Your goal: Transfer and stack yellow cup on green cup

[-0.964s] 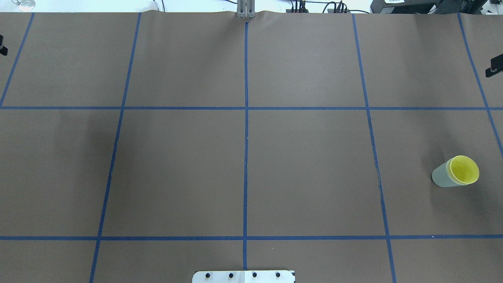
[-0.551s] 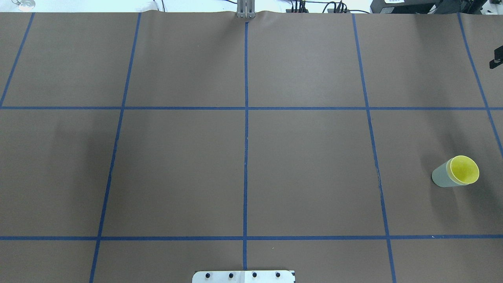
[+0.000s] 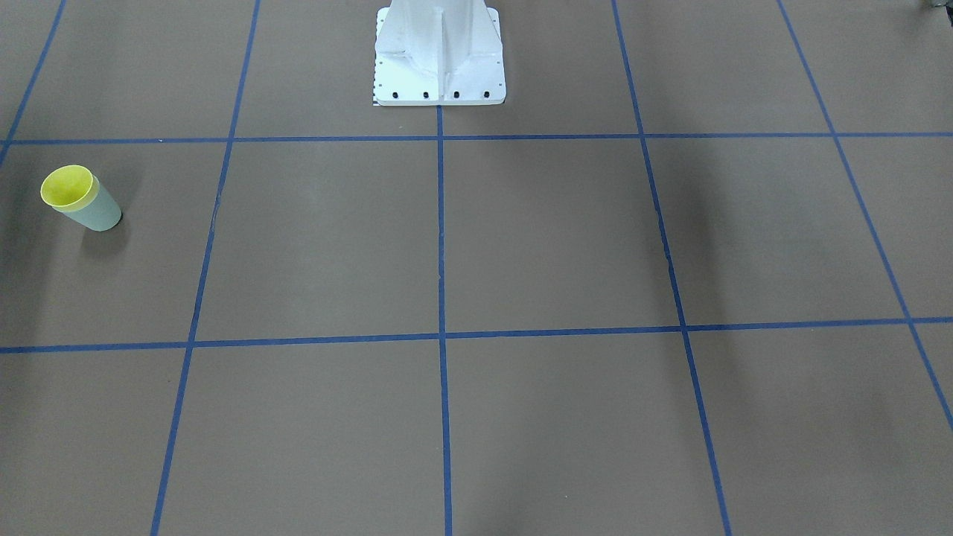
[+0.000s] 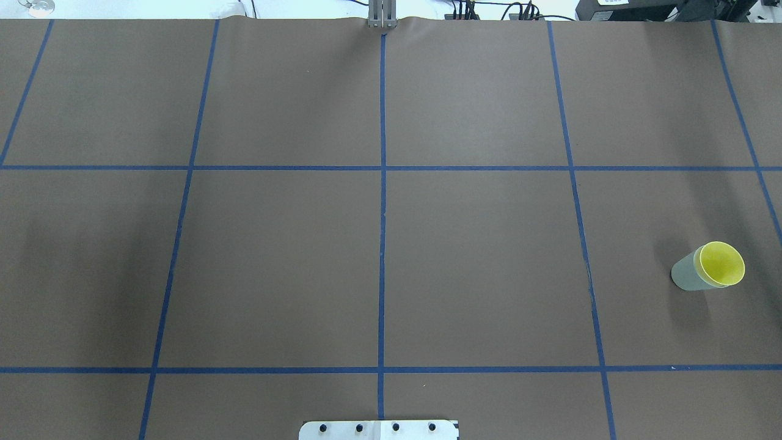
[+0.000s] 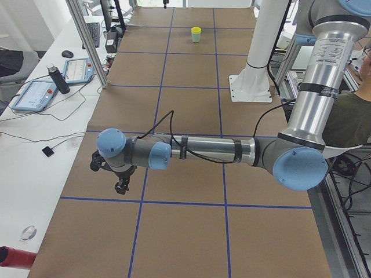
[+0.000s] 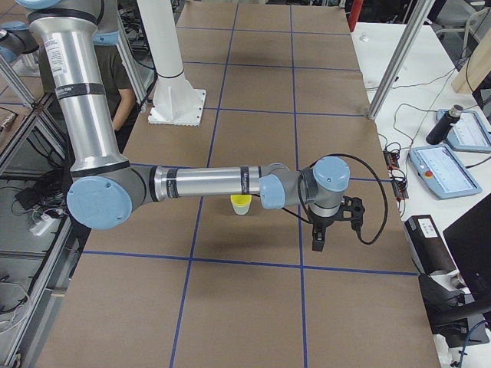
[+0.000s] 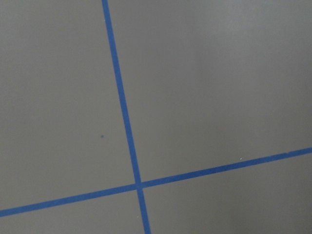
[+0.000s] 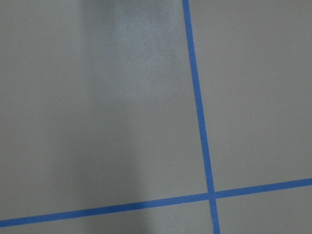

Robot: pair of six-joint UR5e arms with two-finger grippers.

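Observation:
The yellow cup (image 4: 722,264) sits nested inside the green cup (image 4: 685,274), standing upright at the table's right side in the overhead view. Only the yellow rim and inside show above the green wall. The stack also shows in the front-facing view, yellow cup (image 3: 67,186) in green cup (image 3: 99,215). My left gripper (image 5: 120,185) hangs over the table's left end, far from the cups; it is open. My right gripper (image 6: 318,239) hangs to the right of the stack (image 6: 241,205), apart from it; it is open. Both wrist views show only table.
Brown table cover with a blue tape grid (image 4: 382,183). The white robot base (image 3: 439,59) stands at the table's near-robot edge. A desk with tablets (image 5: 35,92) and a bottle (image 5: 56,78) runs along the far side. A person (image 5: 348,116) sits by the robot.
The black gripper tips at the overhead view's left and right edges have moved outward and left that view. The stacked cups have not moved.

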